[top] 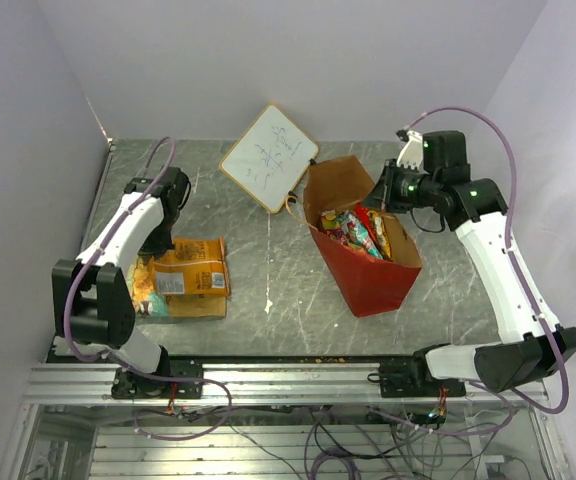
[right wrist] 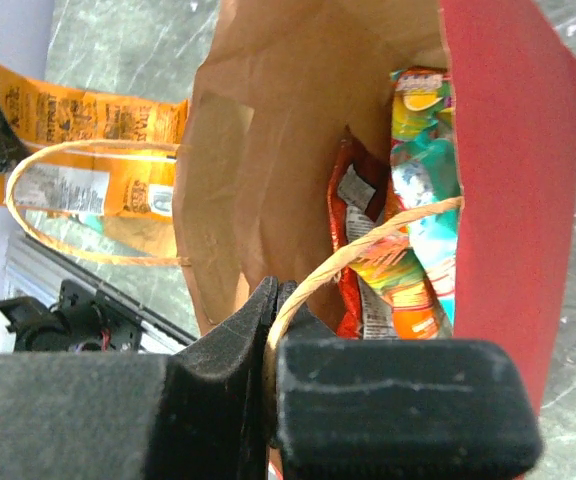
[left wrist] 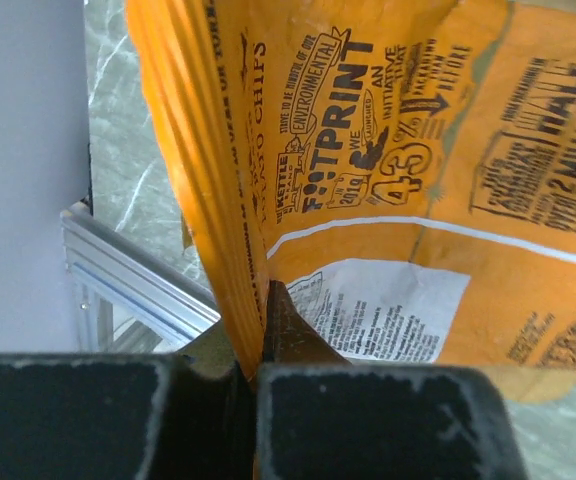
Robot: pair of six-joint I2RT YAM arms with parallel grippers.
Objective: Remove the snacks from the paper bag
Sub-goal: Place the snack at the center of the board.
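The paper bag [top: 373,275], red outside and brown inside, stands tilted at centre right with its mouth open. Several snacks [top: 353,230] in red, teal and orange lie inside; they also show in the right wrist view [right wrist: 418,200]. My right gripper [right wrist: 280,300] is shut on the bag's thin twisted handle [right wrist: 368,250] at the bag's far right rim [top: 383,190]. My left gripper [left wrist: 263,320] is shut on the edge of an orange chips packet [left wrist: 388,150], low over the table at the left [top: 193,268]. Another packet [top: 183,305] lies partly under it.
A white whiteboard [top: 268,157] lies to the left of the bag, touching its far rim. The bag's other handle [right wrist: 78,200] hangs loose toward the left. An aluminium rail [top: 268,380] runs along the near edge. Walls close in on the left and right.
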